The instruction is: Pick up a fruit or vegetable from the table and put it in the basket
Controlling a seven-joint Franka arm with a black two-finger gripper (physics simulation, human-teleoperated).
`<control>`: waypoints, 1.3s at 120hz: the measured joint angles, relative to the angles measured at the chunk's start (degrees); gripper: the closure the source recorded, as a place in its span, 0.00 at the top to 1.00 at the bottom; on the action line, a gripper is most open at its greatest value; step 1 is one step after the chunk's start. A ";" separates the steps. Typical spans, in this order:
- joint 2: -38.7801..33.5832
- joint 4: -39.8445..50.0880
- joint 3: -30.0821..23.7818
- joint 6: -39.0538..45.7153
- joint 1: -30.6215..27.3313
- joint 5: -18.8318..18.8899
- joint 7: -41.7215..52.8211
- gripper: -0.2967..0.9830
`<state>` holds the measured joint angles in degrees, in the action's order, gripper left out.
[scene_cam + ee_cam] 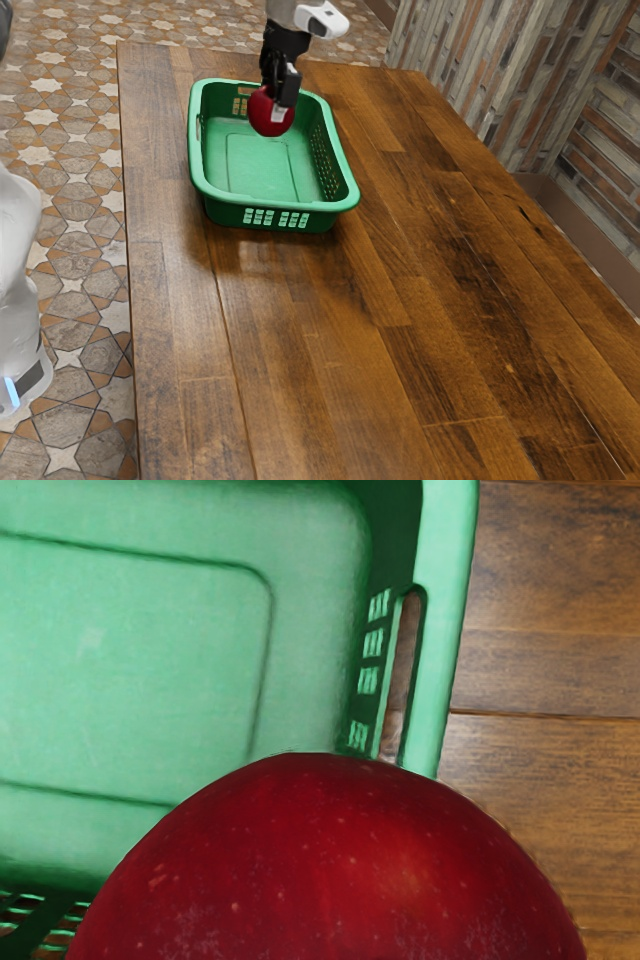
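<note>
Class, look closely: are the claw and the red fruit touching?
Touching: the exterior view shows the claw holding up the red fruit, a pale pad against its side.

One round, deep-red apple with pale-speckled skin [265, 114] is seen. One rectangular green plastic basket with pierced walls [275, 205] is counted, and one brown table of wooden planks [300, 350]. One white robot arm [16, 285] is shown, and one black two-finger gripper [276, 108] is counted.
</note>
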<state>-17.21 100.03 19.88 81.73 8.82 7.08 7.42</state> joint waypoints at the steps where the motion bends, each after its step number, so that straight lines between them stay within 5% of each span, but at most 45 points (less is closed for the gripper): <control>1: -0.02 0.00 0.16 -0.04 -0.01 0.09 -0.01 0.65; 40: 0.75 -0.29 7.79 0.25 0.03 3.18 0.10 0.65; 56: 6.88 -4.02 10.79 1.05 -0.05 3.53 1.49 0.65; 94: 19.69 -9.67 15.91 3.29 -1.19 -1.94 6.98 0.65; 156: 20.99 -2.82 15.98 7.62 0.13 -7.06 11.80 0.72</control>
<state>3.77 97.21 35.85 89.35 8.95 0.02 19.22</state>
